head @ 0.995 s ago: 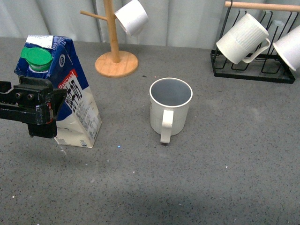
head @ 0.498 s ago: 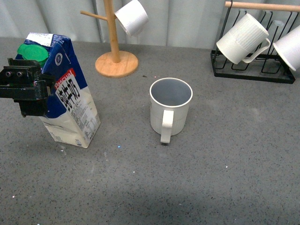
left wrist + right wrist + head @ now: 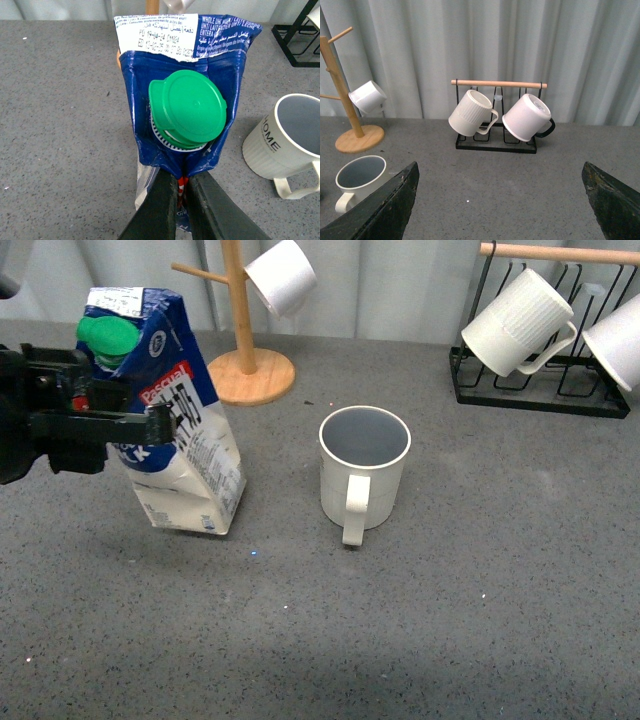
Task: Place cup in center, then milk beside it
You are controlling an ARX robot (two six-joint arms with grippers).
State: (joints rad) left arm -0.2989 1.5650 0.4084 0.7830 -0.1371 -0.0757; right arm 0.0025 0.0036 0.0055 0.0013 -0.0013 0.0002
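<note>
The left hand [image 3: 181,184] pinches the tall blue-and-white milk carton [image 3: 185,445] high up. Its two black fingers [image 3: 159,207] are pressed almost together on a fold of the board just below the round green screw cap [image 3: 187,107]. The board looks soft and is already creased there, so I judge it can buckle or slip. If the carton is full, it is heavy and will swing under such a high hold. The flat side walls lower down seem a firmer place to hold it.

The long axis of the carton runs from base to gable and is tilted, with the top leaning toward the robot's left. The cap faces the hand. Whether the base touches the grey speckled bench [image 3: 450,640] I cannot tell.

Near it, on its right and apart from it, the cream-white cup [image 3: 363,475] with the loop handle stands upright in the middle of the bench, handle toward the robot. Behind are a wooden mug tree [image 3: 245,365] and a black wire rack [image 3: 530,395]. The right hand [image 3: 499,175] is spread wide and holds nothing.
</note>
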